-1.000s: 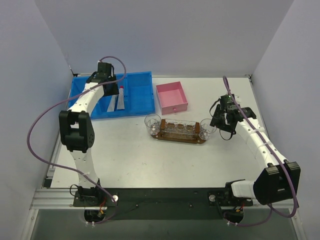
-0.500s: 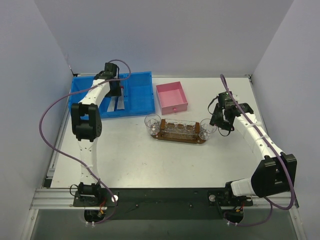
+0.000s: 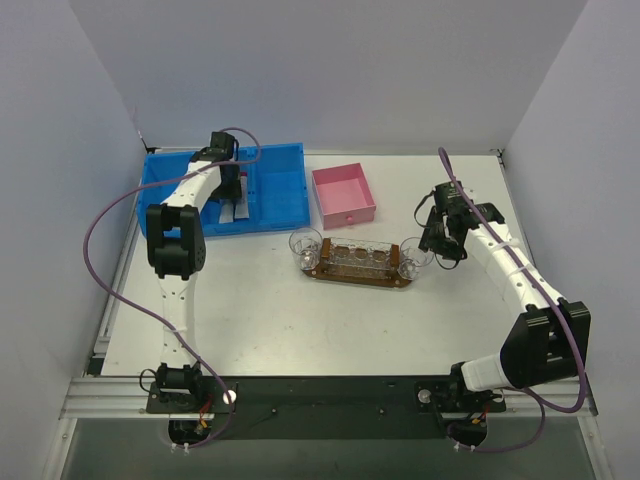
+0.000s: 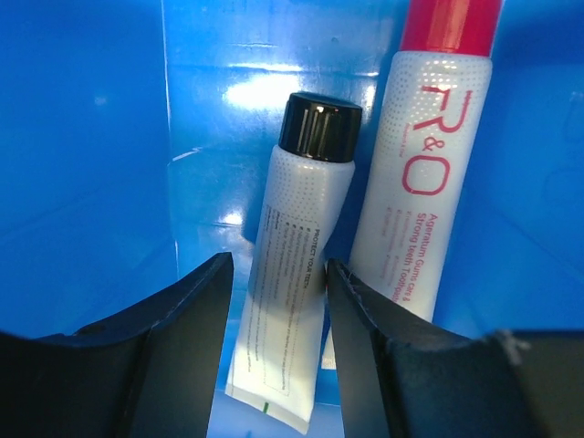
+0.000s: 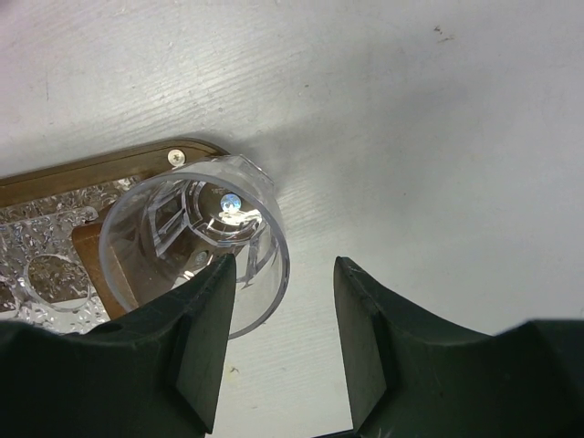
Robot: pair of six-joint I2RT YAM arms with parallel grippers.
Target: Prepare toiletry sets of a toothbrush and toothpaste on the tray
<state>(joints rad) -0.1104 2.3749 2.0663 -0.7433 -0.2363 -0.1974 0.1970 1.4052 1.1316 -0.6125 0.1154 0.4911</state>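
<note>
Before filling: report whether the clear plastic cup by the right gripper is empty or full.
Empty. The right wrist view looks into the clear plastic cup and shows only its bare bottom.

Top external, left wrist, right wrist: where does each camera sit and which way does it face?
Top external: above, behind the bases, looking down on the table; left arm and right arm show.
Left wrist: looks down into the blue bin at two toothpaste tubes; left gripper frames the bottom.
Right wrist: looks down at a clear cup by the end of the tray; right gripper below.
Shared: top and right wrist both show that cup.
</note>
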